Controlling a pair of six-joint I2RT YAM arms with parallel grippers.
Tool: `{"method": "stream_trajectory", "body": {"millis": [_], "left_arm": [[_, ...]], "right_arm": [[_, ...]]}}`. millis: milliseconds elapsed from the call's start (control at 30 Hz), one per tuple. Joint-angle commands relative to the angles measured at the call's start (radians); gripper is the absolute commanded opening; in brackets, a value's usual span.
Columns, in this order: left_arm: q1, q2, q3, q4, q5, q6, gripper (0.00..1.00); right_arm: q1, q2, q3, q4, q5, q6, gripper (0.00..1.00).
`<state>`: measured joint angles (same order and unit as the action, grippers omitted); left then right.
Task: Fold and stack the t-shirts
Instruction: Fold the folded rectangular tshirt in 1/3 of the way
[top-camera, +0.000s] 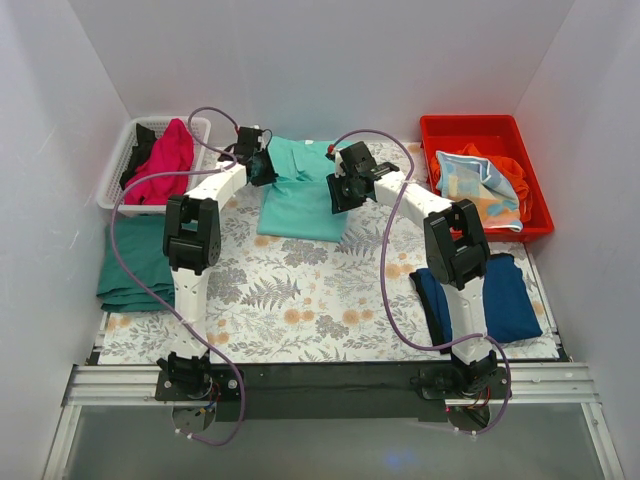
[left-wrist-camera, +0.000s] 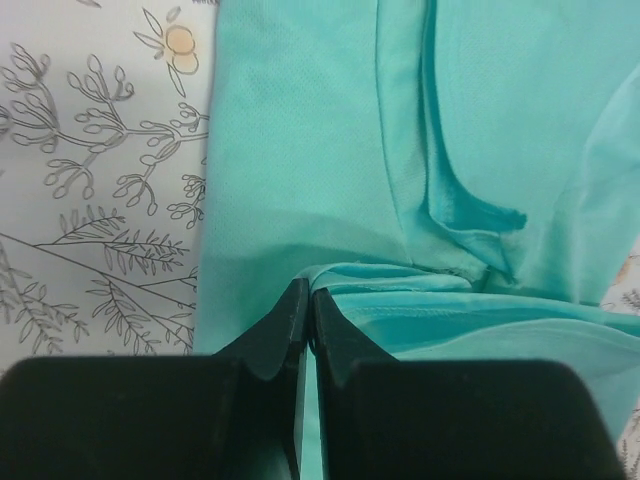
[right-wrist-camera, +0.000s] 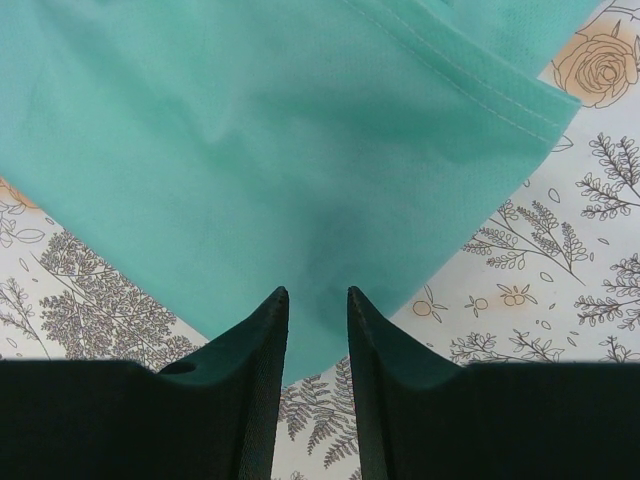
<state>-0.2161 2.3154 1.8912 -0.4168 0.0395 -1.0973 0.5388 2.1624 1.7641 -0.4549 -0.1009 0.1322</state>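
A mint-green t-shirt (top-camera: 300, 200) lies at the back middle of the floral table cover (top-camera: 300, 290). My left gripper (top-camera: 262, 166) is at the shirt's left upper edge. In the left wrist view the left gripper (left-wrist-camera: 307, 292) is shut on a folded hem of the mint shirt (left-wrist-camera: 300, 150), with cloth pinched between the tips. My right gripper (top-camera: 343, 192) hovers over the shirt's right side. In the right wrist view the right gripper (right-wrist-camera: 318, 296) stands open above a corner of the mint shirt (right-wrist-camera: 250, 150), which lies flat with nothing gripped.
A folded dark-green shirt (top-camera: 136, 266) lies at the left edge and a folded navy shirt (top-camera: 510, 297) at the right. A white basket (top-camera: 125, 150) at the back left holds magenta (top-camera: 165, 160) and black cloth. A red bin (top-camera: 480, 130) at the back right holds coloured cloth.
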Motion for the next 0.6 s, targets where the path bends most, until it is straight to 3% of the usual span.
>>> {"method": "stream_trajectory", "body": {"millis": [0,267,567], "left_arm": [[0.003,-0.160,-0.018,0.012,-0.069,-0.007,0.00],[0.001,-0.225,-0.083,0.023,-0.150,-0.026,0.00],[0.001,-0.139,-0.069,0.000,-0.191,-0.027,0.00]], "right_arm": [[0.003,0.001,0.005,-0.002,-0.011,0.007,0.36],[0.004,0.028,0.020,-0.002,-0.016,0.009,0.36],[0.003,0.083,0.078,-0.022,-0.013,0.006,0.36]]}}
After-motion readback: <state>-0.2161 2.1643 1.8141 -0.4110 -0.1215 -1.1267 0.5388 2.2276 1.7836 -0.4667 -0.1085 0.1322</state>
